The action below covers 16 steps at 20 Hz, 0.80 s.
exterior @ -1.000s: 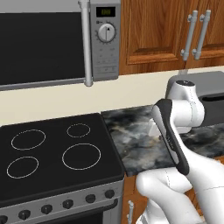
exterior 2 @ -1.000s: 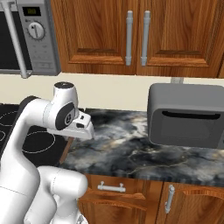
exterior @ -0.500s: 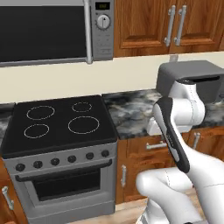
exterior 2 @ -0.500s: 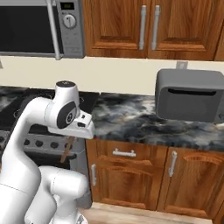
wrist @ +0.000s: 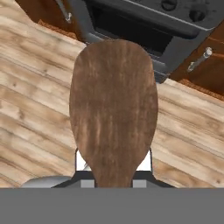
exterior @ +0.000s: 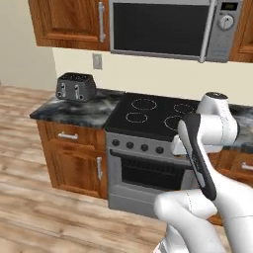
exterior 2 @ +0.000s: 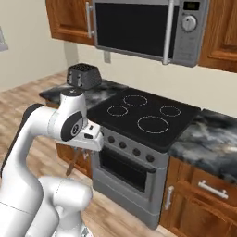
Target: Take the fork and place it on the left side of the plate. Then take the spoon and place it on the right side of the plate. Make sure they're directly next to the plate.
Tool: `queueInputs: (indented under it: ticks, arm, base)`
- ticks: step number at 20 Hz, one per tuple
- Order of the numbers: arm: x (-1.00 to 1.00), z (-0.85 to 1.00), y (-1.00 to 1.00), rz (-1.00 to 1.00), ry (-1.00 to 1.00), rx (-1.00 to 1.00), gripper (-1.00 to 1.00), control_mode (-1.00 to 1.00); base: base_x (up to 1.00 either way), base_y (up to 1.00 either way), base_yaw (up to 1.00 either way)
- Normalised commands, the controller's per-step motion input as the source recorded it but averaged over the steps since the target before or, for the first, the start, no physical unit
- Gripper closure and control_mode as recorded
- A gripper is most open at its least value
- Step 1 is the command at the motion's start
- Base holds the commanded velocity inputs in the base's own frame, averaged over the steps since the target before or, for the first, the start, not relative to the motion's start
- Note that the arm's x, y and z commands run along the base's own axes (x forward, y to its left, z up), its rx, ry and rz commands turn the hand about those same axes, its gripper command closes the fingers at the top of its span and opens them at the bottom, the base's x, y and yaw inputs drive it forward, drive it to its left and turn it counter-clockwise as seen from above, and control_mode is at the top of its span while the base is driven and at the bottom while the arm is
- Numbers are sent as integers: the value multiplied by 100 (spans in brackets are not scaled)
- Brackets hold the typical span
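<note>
The jaws are clamped on the spoon (wrist: 113, 113), so that's where the wooden one is right now: in the robot's grip, not on any surface. From the hand view the big brown oval bowl sticks straight out past the jaws and covers most of what's ahead. In the right base view you can see the gripper (exterior 2: 82, 147) tucked under the arm's wrist, with the spoon (exterior 2: 73, 162) hanging down from it at a slight tilt, out in the open air in front of the cabinets.

Beyond the spoon bowl in the hand view there's wooden floor (wrist: 35, 100), and further out the dark oven door (wrist: 131, 30) with a couple of knobs near the top edge, plus a cabinet handle (wrist: 199, 59) off to the right.

Stepping back: the stove (exterior 2: 143, 115) with its four ring burners sits just past the gripper and above it. The marble surface (exterior: 74, 106) runs to the left of the stove and carries a dark toaster (exterior: 75, 86). A microwave (exterior: 170, 27) hangs over the stove, with wooden cabinets (exterior: 69, 22) alongside it.
</note>
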Motion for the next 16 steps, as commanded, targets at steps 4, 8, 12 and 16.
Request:
queueInputs:
  ticks: [4, 8, 12, 16]
  arm:
    - [0, 0, 0, 0, 0, 0, 100, 100]
    - [0, 0, 0, 0, 0, 0, 100, 100]
    - [0, 0, 0, 0, 0, 0, 100, 100]
    - [0, 0, 0, 0, 0, 0, 100, 100]
  base:
    - [-31, 60, 97]
    - [-16, 49, 98]
    - [-15, 47, 99]
    - [-9, 46, 99]
